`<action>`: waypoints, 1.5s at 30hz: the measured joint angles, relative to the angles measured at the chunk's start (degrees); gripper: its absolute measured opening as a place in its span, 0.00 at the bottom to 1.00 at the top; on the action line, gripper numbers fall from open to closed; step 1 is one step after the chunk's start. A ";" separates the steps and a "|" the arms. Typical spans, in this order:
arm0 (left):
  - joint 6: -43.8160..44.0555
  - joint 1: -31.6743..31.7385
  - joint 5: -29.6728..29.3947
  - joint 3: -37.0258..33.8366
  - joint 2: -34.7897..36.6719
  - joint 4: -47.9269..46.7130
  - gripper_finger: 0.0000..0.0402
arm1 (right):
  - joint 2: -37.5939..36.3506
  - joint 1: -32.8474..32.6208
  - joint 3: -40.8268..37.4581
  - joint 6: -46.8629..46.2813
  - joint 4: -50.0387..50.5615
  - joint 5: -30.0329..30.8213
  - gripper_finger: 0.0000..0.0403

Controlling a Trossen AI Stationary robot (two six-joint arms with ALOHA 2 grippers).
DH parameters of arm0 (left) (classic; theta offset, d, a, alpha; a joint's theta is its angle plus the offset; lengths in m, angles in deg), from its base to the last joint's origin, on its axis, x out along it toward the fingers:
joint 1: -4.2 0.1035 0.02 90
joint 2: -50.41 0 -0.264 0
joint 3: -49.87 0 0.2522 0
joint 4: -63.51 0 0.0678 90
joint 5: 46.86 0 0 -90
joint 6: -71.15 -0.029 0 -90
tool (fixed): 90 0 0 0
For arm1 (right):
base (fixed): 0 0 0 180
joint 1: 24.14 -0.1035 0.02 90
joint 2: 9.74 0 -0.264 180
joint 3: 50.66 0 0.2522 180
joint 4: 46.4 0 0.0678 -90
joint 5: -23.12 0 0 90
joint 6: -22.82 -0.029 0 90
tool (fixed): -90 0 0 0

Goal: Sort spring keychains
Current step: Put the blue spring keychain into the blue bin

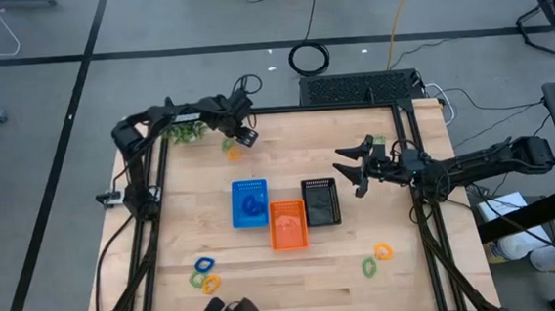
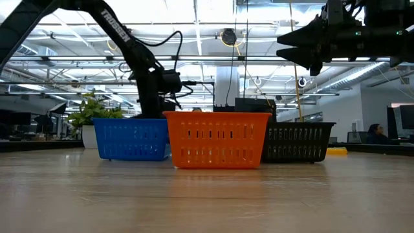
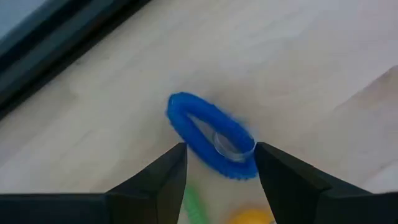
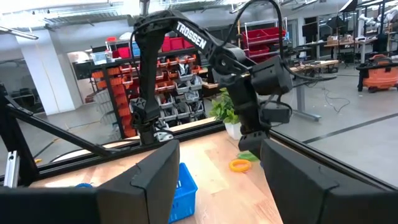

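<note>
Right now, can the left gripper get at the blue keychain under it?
Probably yes. The left gripper is open, and the blue keychain lies on the bare table just ahead of its fingers, with nothing between them.

**Readable text: 1 brand mark, seen in 2 views**

"TROSSEN" stands in white capitals along the left arm (image 2: 123,35), on its dark upper link, in the low view. The same word shows on that arm (image 4: 189,34) in the right wrist view, again in white on the dark link. High view and left wrist view: no legible text, labels or numbers.
</note>
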State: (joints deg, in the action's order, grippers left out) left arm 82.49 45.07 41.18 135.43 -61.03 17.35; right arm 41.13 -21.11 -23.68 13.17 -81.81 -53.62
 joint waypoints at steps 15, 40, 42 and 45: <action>-0.78 -0.01 0.18 -0.03 -1.46 2.31 0.50 | 0.00 -0.02 0.00 -0.11 -0.09 -0.02 0.53; -1.10 -1.86 -2.31 -0.07 -1.48 2.34 0.06 | 0.00 -0.02 0.02 -1.09 -0.05 -0.02 0.53; -1.10 -2.38 -3.40 -0.12 -1.51 2.29 0.10 | 0.00 -0.02 0.02 -1.25 -0.04 -0.03 0.53; -1.20 -2.91 -4.40 -0.14 -1.55 2.14 0.13 | 0.00 -0.02 0.02 -1.25 -0.04 -0.02 0.53</action>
State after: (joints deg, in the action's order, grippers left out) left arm 81.29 42.17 36.78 135.29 -62.58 19.49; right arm 41.13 -21.13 -23.66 11.93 -81.85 -53.64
